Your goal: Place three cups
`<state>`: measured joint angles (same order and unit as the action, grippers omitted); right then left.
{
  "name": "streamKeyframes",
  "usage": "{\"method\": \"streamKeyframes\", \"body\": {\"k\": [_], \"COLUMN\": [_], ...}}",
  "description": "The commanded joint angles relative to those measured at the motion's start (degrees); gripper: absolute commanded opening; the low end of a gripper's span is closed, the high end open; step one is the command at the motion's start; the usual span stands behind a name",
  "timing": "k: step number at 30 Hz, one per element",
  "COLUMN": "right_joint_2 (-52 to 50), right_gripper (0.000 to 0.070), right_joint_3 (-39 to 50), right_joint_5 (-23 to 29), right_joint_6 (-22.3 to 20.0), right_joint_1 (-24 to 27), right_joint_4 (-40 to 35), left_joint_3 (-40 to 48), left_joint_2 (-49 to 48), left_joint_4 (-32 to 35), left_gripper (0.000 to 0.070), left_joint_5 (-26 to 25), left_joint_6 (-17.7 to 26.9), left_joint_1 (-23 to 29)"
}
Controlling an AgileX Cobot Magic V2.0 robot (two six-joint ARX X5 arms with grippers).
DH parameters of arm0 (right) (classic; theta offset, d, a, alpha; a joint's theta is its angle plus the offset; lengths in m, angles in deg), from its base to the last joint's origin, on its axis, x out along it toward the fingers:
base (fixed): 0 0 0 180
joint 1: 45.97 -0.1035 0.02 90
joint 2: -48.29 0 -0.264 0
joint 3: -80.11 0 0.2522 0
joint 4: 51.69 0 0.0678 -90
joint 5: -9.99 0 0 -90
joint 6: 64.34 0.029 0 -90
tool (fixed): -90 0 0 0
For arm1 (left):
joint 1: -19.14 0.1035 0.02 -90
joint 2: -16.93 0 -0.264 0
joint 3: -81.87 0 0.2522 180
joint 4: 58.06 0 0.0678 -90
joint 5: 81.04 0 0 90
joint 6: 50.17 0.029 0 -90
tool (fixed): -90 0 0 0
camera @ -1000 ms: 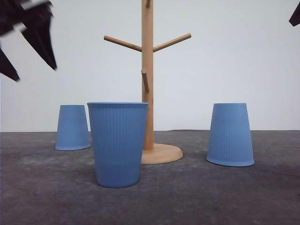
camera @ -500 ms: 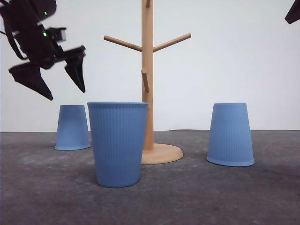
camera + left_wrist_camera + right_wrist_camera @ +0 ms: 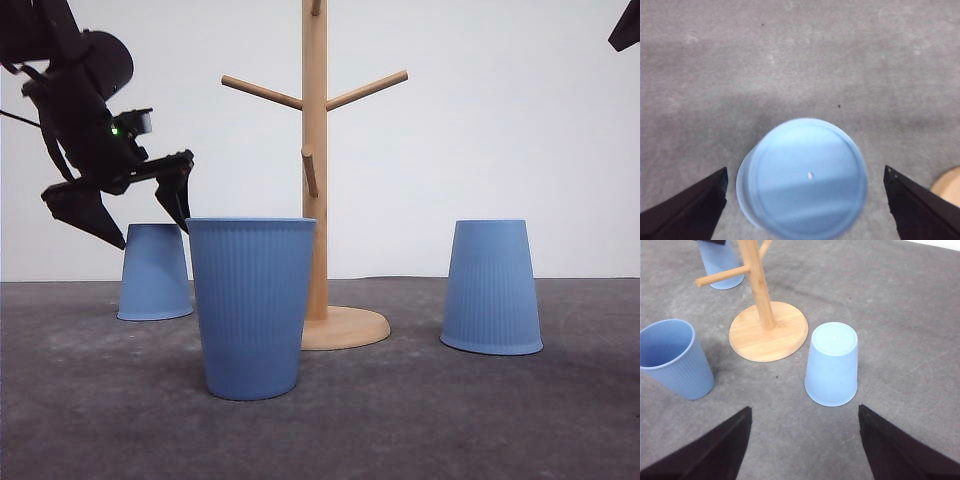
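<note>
Three light-blue ribbed cups stand on the grey table. One cup (image 3: 252, 305) is upright at the front, left of centre, also seen as the open cup (image 3: 672, 357). A second cup (image 3: 155, 275) stands upside down at the back left; from above its flat base (image 3: 805, 150) faces up. My left gripper (image 3: 152, 236) hangs open just above it, one finger on each side and apart from it (image 3: 805, 172). A third cup (image 3: 492, 288) stands upside down on the right (image 3: 832, 365). My right gripper (image 3: 804, 410) is open, high above the table near this cup, holding nothing.
A wooden mug tree (image 3: 315, 150) with bare pegs stands at the centre on a round base (image 3: 768, 332), between the cups. A dark tip of my right arm (image 3: 630, 30) shows at the upper right. Bare grey table lies in front of the cups.
My left gripper has come down and to the right, from the upper left to just above the back-left cup, staying open. The cups and the right arm have not moved.
</note>
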<state>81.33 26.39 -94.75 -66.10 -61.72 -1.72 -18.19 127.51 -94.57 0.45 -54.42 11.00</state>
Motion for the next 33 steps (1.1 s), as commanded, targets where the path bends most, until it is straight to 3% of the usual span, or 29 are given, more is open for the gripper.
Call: {"method": "streamKeyframes", "body": {"k": [1,15,16,19,21,33], "right_joint_2": [0.2,0.2,0.2,0.2,0.2,0.2], "right_gripper": [0.0429,0.0429,0.0429,0.0429,0.0429,0.0429], "right_joint_3": [-1.0,-1.0,-1.0,-1.0,-1.0,-1.0], "right_joint_5": [0.2,0.2,0.2,0.2,0.2,0.2], "right_joint_6": [-0.4,-0.4,-0.4,-0.4,-0.4,-0.4], "right_joint_1": [-0.3,-0.3,-0.3,-0.3,-0.3,-0.3], "right_joint_4": [-0.6,-0.6,-0.6,-0.6,-0.6,-0.6], "left_joint_3": [-1.5,-1.5,-1.6,-1.9,-2.2,-4.3], "left_joint_2": [1.9,4.4,4.4,4.4,4.4,1.4], "left_joint_4": [1.0,1.8,1.8,1.6,1.3,-3.7], "left_gripper": [0.0608,0.0581,0.0562,0.0420,0.0389,0.0387], "left_joint_5": [0.2,0.9,1.2,1.4,1.4,1.3], "left_joint_6": [0.2,0.4,0.4,0.5,0.5,0.3], "left_joint_1": [0.0,0.0,0.0,0.0,0.0,0.3]}}
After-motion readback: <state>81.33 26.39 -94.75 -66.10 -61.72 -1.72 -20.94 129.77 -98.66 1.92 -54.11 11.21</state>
